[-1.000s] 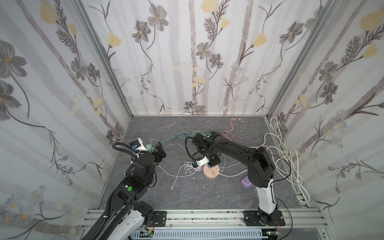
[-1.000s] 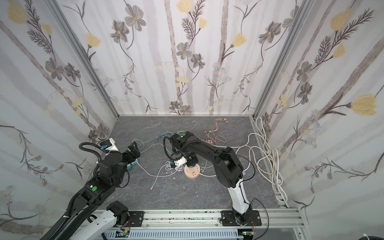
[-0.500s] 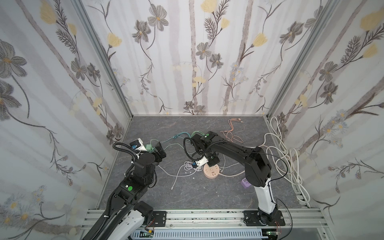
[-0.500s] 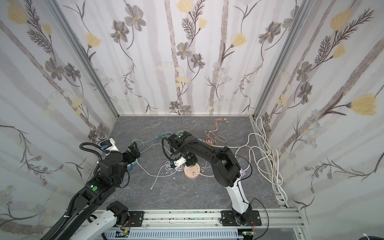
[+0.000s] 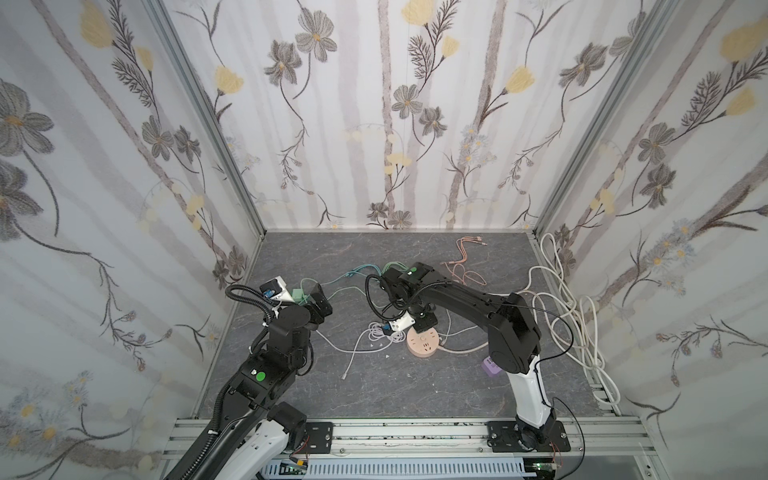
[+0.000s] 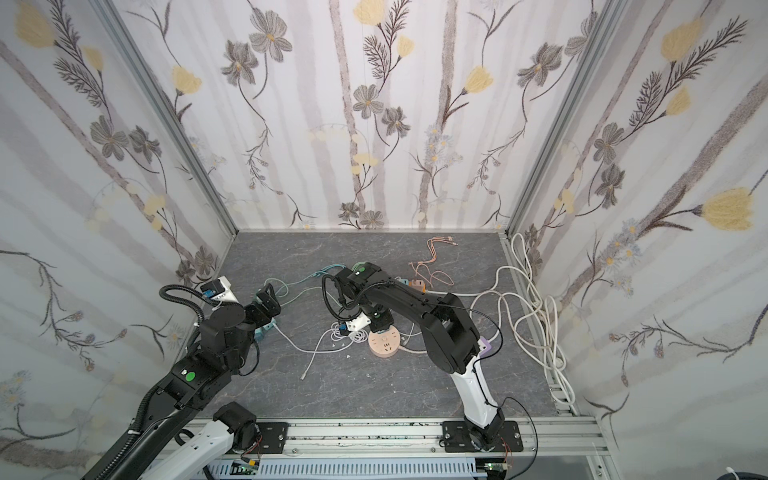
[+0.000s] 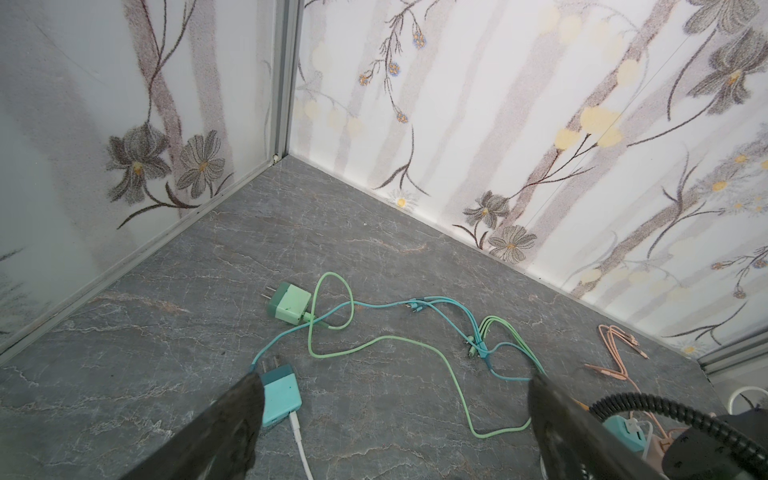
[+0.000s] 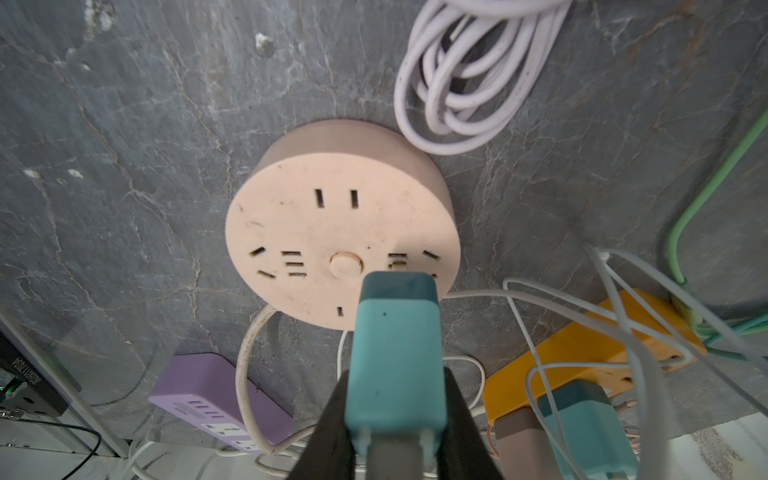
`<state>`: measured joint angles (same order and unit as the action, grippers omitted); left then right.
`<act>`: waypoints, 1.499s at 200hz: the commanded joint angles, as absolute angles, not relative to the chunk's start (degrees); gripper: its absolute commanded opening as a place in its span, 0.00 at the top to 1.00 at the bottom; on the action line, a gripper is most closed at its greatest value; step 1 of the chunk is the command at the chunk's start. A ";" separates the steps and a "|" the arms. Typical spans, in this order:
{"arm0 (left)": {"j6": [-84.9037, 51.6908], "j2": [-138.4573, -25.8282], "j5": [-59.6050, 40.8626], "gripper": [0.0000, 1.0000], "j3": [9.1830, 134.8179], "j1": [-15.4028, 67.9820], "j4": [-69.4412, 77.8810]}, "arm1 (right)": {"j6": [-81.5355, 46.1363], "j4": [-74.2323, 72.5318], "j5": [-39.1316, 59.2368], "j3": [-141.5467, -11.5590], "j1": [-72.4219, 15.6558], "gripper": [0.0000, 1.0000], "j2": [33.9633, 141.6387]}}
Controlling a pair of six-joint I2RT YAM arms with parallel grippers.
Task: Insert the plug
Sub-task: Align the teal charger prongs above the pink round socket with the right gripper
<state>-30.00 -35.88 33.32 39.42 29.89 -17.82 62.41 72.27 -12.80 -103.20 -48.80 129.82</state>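
The right fingers (image 8: 328,424) are closed to a narrow gap on a teal rectangular plastic charger plug (image 8: 397,340), with 1 black finger pressed against each of its 2 long sides. The plug's darker teal front end hangs over the round pale pink plastic socket hub (image 8: 316,232) and covers the part of its face just beside the round centre button. The prongs are hidden, so I cannot tell whether they touch the face or sit in a slot; 1 slot shows just beside the plug. In both top views the hub (image 5: 422,347) (image 6: 384,345) lies near the middle of the grey marble-patterned table (image 5: 374,395), a little toward the front edge. A coil of white cable (image 8: 469,83) lies just beside it. A purple power strip (image 8: 208,395) and an orange power strip (image 8: 582,340) lie near it. The left fingers (image 7: 224,424) stand spread wide and hold nothing, near the table's left edge. A teal 2-prong charger (image 7: 280,397) lies on the table just beside 1 of them, and a mint green charger (image 7: 291,305) lies farther toward the back left corner, with a green cable (image 7: 415,345) looping beside it.
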 commanded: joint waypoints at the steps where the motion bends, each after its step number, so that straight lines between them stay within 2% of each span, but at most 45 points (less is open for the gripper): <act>1: -30.15 -35.93 34.10 0.00 39.28 29.79 -16.81 | 61.58 72.51 -10.60 -103.01 -48.96 1.00 131.45; 42: -30.27 -36.10 33.76 0.00 39.18 29.79 -16.95 | 60.38 72.69 -6.73 -103.01 -48.98 1.00 131.01; 131: -31.38 -36.08 33.00 0.00 38.67 29.71 -17.23 | 60.14 72.42 -6.50 -103.01 -48.60 1.00 128.38; 184: -31.86 -35.56 32.57 0.00 38.67 29.71 -17.82 | 60.05 72.10 -11.31 -102.74 -48.47 1.00 131.20; 300: -32.56 -35.33 32.60 0.00 38.36 29.62 -18.10 | 59.92 70.90 -10.52 -102.92 -47.90 1.00 129.38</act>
<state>-31.90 -35.31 32.29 38.41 29.69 -18.39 60.10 71.53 -11.35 -102.96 -47.64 128.92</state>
